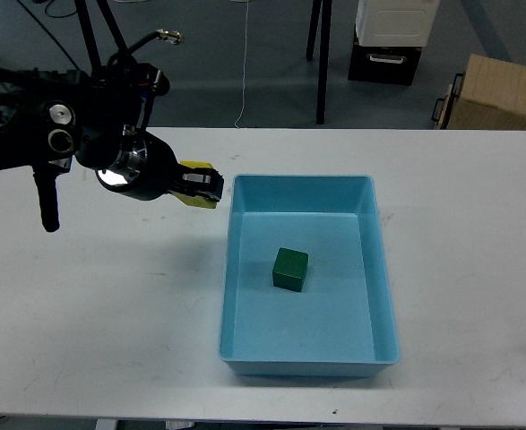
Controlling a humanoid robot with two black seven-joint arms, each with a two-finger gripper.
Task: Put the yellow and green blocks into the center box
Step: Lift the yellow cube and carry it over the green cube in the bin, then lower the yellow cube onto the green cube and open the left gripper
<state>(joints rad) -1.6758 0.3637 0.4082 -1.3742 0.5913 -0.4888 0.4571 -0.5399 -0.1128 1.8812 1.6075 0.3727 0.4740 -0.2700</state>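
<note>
The light-blue tray (383, 260) lies on the white table, right of the middle. The dark green block (290, 269) sits inside it, near its center. My left gripper (202, 184) reaches in from the left and is shut on the yellow block (197, 201), which shows above and below the black fingers. It holds the block above the table, just left of the tray's top-left corner. My right gripper is out of view.
The white table (110, 313) spreads out around the tray. Beyond its far edge stand black stand legs (320, 63), a black-and-white crate (388, 45) and a brown wooden cabinet (504, 94) on the floor.
</note>
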